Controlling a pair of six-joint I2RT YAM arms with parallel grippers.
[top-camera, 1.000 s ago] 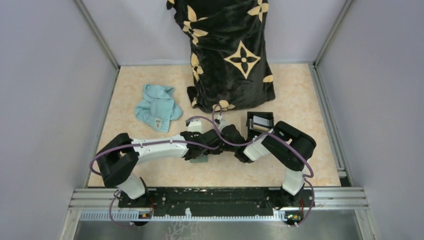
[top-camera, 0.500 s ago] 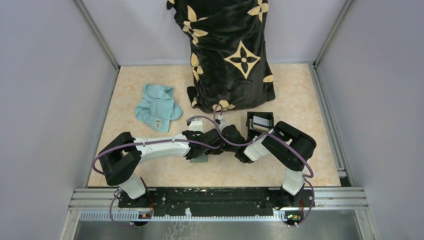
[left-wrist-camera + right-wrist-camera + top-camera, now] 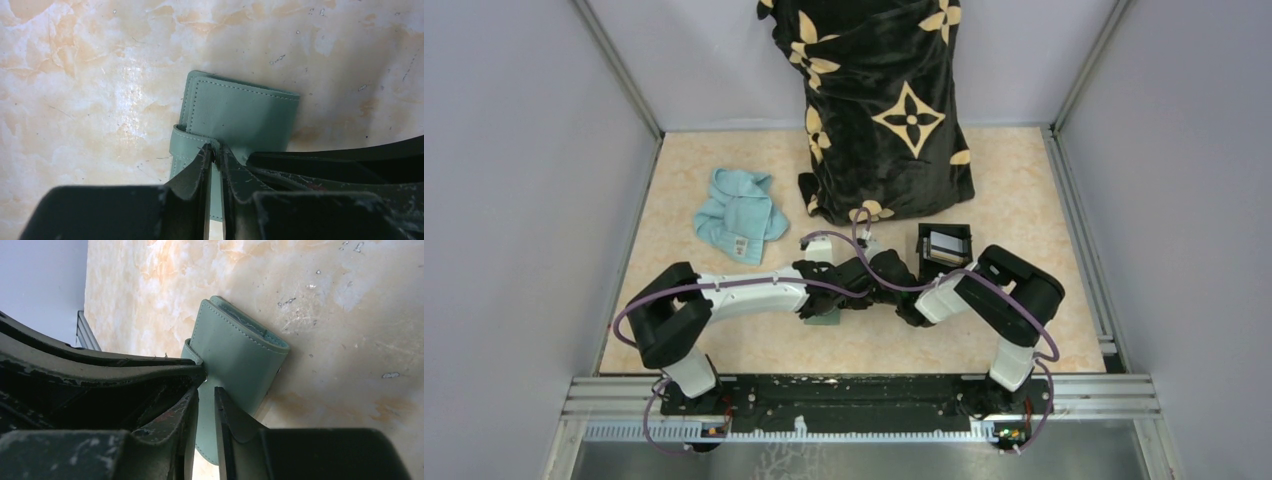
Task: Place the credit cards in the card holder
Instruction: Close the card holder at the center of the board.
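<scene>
The sage-green card holder lies folded shut on the table, and only its corner shows under the arms in the top view. My left gripper is shut on its strap, near the wallet's middle. My right gripper hangs just over the same wallet, jaws almost together with nothing between them, right beside the left fingers. In the top view both grippers meet, the left gripper and the right gripper. A pale silvery credit card lies in a black square box. The tan-orange and blue cards do not show.
The black box stands just behind the right gripper. A tall black cloth with tan flower marks fills the back middle. A light blue cloth lies at the back left. Grey walls close in both sides.
Both arms' elbows have shifted slightly to the right. The grippers stay on the card holder in the same place.
</scene>
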